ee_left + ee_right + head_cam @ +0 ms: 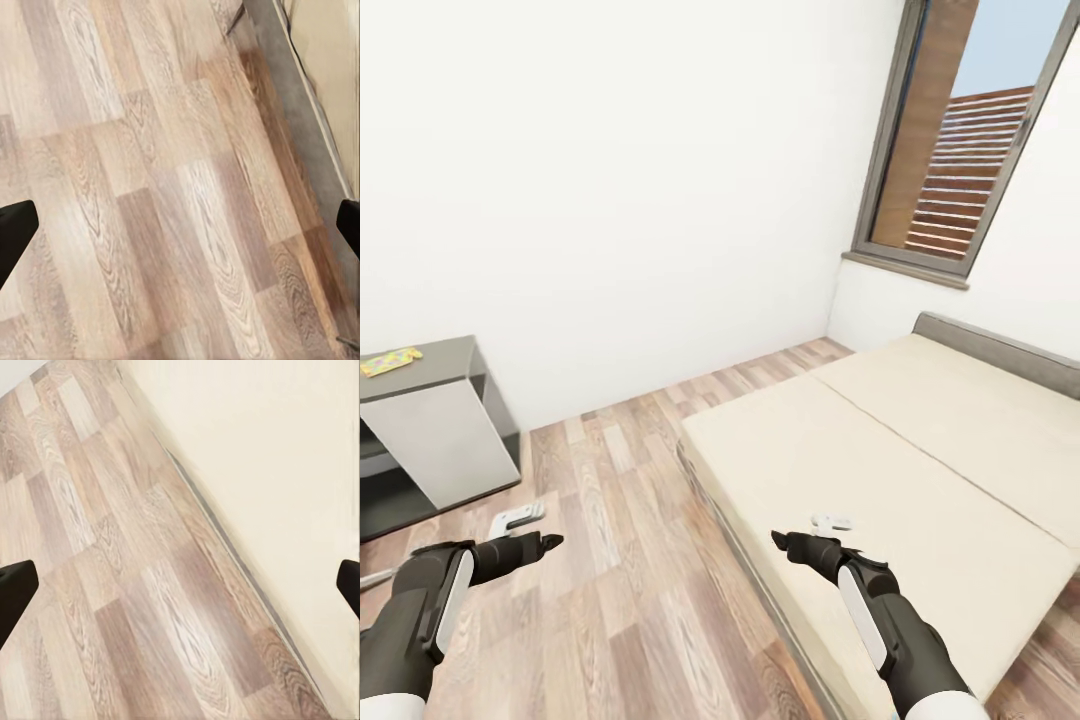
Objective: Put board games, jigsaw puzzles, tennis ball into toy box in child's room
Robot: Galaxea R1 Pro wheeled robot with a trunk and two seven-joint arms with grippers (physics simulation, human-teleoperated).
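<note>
My 2 grippers, left (550,542) and right (784,541), both spread empty over plank floor (620,600) beside the bare bed (900,450).

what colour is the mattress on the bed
Plain beige, no pattern: the mattress shows best in the head view, on a dark grey frame.

White walls (610,170), plank floor (630,560), window (960,130)

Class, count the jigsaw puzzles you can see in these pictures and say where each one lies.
1. A single jigsaw puzzle lies flat on the dark-grey table at the head view's left edge. The frame cuts the table off, so another may sit out of sight.
</note>
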